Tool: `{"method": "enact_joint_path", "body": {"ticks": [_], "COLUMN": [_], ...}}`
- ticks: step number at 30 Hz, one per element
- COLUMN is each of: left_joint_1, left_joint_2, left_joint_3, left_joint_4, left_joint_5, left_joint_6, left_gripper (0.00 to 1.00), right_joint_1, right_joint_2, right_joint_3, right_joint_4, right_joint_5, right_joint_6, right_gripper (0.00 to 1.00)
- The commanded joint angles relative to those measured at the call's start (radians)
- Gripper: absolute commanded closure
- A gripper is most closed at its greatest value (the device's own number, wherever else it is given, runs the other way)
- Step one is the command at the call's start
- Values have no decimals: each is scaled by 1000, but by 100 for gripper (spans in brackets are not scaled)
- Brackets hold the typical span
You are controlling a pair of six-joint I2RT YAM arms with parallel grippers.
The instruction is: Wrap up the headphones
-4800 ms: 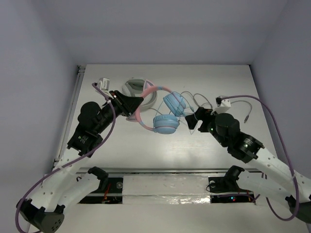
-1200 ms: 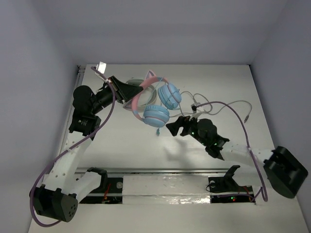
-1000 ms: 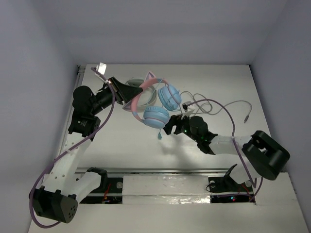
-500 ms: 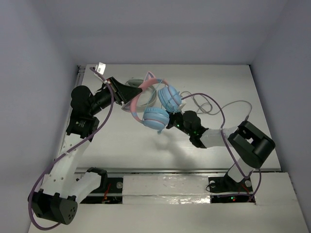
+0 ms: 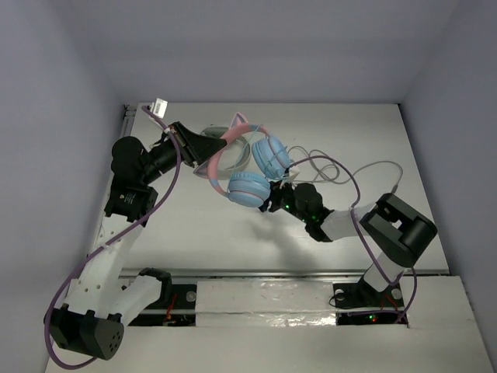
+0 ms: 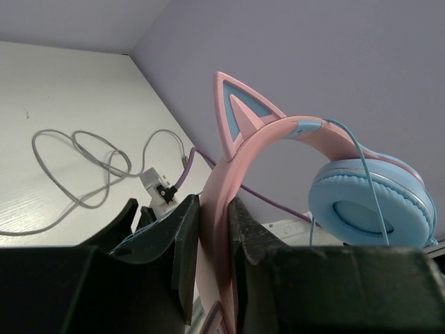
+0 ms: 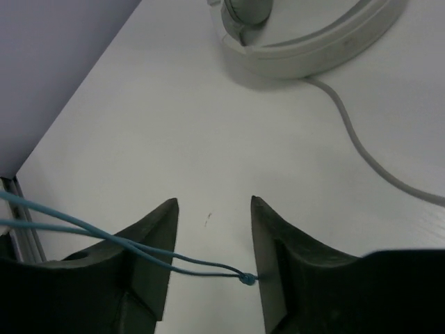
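The headphones point(image 5: 250, 165) hang in the air above the table, pink cat-ear headband up, two light-blue ear cups below. My left gripper point(image 5: 203, 151) is shut on the pink headband point(image 6: 221, 209); one cat ear point(image 6: 240, 108) and one blue cup point(image 6: 367, 203) show above my jaws. My right gripper point(image 5: 273, 200) sits just right of the lower cup, jaws open. In the right wrist view point(image 7: 214, 216) the thin blue cable point(image 7: 139, 249) crosses the gap between the open jaws, a small knot touching the right finger point(image 7: 274, 240).
A grey-white headset point(image 5: 233, 151) lies on the table behind the headphones; it also shows in the right wrist view point(image 7: 306, 31) with its grey cable point(image 7: 368, 156). More grey cable point(image 5: 342, 171) loops at the right. Walls close the table on three sides.
My right arm has swung left and stretched toward the lower ear cup, its gripper now close beside it. My left gripper has lifted the headphones off the table and holds them up.
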Motion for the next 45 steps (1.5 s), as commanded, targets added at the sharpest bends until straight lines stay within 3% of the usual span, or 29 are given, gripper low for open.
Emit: {"method": "enact_joint_path", "body": {"ticks": [1,2,5,9,14,25,30,35,39,45], "left_joint_1": [3,3,3,3,3,3,-6,-104,-198,-399], "left_joint_2": [-30,-30,-30,-28,-40,-10,-10,-1,18,26], "left_joint_3": [65,64,59,52,9,-96,-140,-202,-228,-289], "left_joint_4": [70,69,67,67,59,122,116,101,76,23], "left_joint_5": [-14,-24,-59,-161,-407,-705,-836,-1007,-1116,-1270], "left_joint_6": [-18,-17,-8,20,57,49,96,144,190,265], "left_gripper": [100,100,100,100,100,100,100,100,100,100], "right_joint_1": [-4,-4,-4,45,105,445,623,741,775,784], "right_joint_2": [22,31,60,47,-42,-262,-323,-329,-311,-312], "right_joint_3": [-42,-47,-56,-69,-81,5,154,370,529,622], "right_joint_4": [164,184,213,184,26,-481,-849,-1213,-1388,-1581], "right_joint_5": [-13,-16,-45,4,82,366,508,574,597,674], "right_joint_6": [52,62,105,134,181,229,255,241,224,195], "right_gripper": [48,52,78,100,100,100,100,100,100,100]}}
